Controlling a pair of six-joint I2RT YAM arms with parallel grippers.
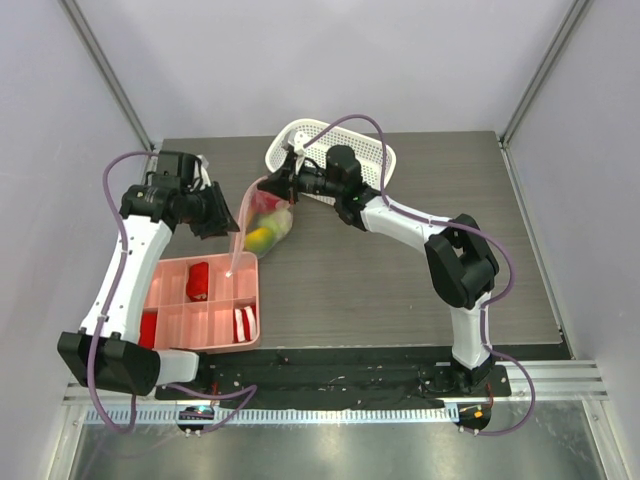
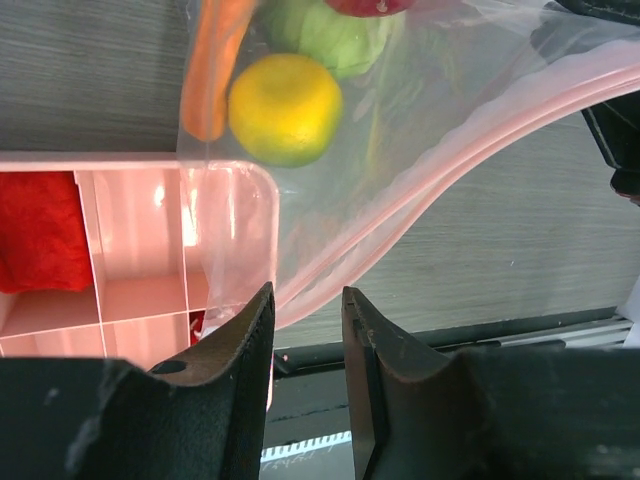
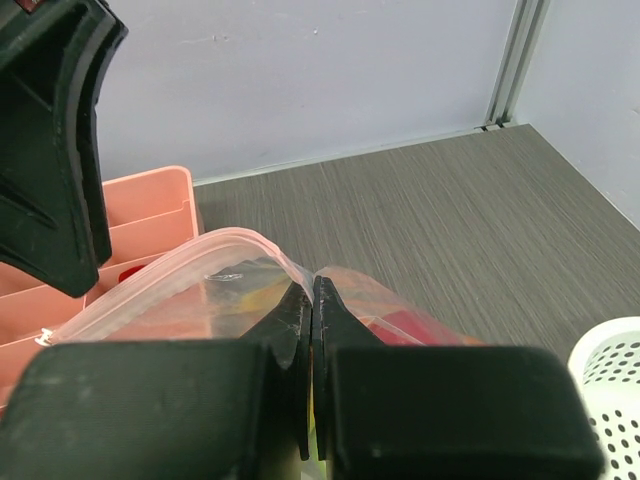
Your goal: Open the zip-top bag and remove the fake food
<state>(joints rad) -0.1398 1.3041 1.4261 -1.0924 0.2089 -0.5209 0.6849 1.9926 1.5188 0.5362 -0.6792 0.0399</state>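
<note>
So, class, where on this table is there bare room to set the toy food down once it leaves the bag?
Widest bare table: between the pink tray, the zip-top bag and the right arm. Also the far right corner, beside the white basket. Crowded: back left, around the right end effector, bag and basket.

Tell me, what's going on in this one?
The right gripper is shut on the rim of the zip-top bag. The fake food is inside it, none out yet. The left gripper is open, its jaws at the bag's pink zip strip, beside a corner of the pink tray.
</note>
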